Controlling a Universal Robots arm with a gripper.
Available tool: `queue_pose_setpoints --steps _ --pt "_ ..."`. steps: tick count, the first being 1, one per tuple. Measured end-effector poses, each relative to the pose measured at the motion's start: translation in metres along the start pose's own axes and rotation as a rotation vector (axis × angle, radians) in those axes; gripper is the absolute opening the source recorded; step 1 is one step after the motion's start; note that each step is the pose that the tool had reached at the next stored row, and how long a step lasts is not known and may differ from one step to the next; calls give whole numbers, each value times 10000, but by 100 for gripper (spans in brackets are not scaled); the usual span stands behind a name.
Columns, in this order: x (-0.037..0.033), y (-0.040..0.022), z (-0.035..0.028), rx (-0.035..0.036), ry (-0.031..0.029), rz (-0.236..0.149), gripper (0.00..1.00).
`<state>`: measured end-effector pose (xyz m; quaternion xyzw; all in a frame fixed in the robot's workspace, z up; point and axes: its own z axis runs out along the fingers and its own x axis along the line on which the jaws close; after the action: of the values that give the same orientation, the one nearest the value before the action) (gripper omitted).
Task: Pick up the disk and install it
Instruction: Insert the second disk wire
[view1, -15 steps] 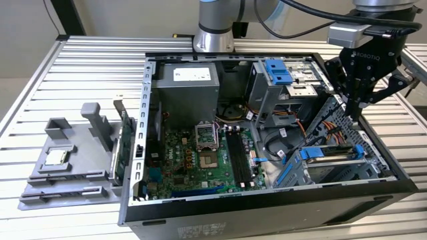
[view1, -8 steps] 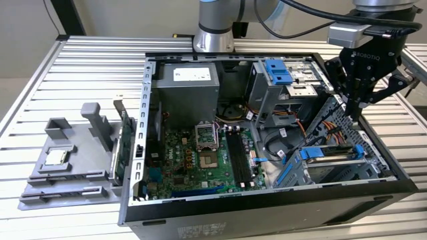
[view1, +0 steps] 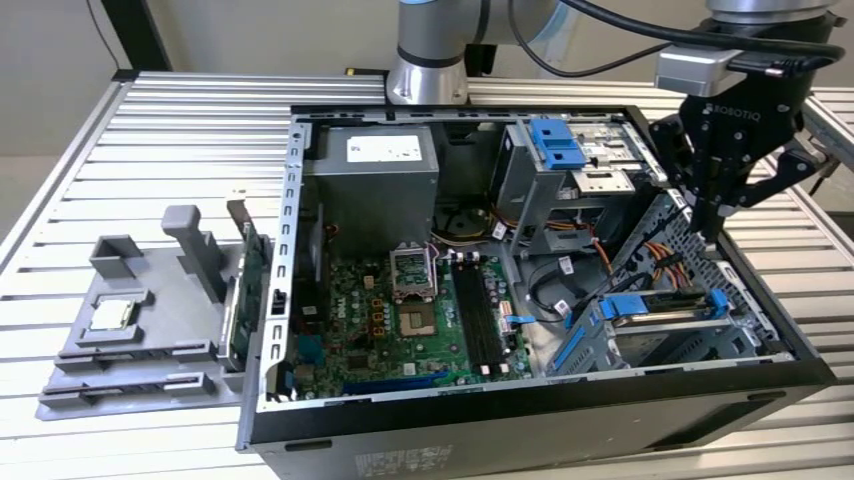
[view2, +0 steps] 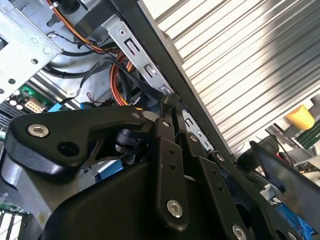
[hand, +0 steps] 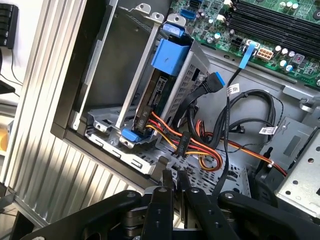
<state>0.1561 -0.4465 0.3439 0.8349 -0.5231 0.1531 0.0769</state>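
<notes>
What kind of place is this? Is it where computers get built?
Probably a robotics lab or test bench: a robot arm, a slatted metal table, and an opened computer case with its circuit board showing.

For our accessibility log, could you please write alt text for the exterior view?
A robot arm's shut claw hangs over the exterior view's right side of an open computer case, near the disk sitting in its drive bay. A grey fixture tray lies on the slatted table at the exterior view's left.
</notes>
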Motion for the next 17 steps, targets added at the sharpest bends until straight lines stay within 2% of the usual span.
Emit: queue_pose_setpoints --steps 8,10,13,15,17 --pt "17 15 1 9 -19 3 0" --pt "28 22 3 24 -52 11 0" --pt "62 49 9 80 -175 35 0" --pt "86 70 12 138 -302 59 0" --pt "110 89 13 209 -459 90 0"
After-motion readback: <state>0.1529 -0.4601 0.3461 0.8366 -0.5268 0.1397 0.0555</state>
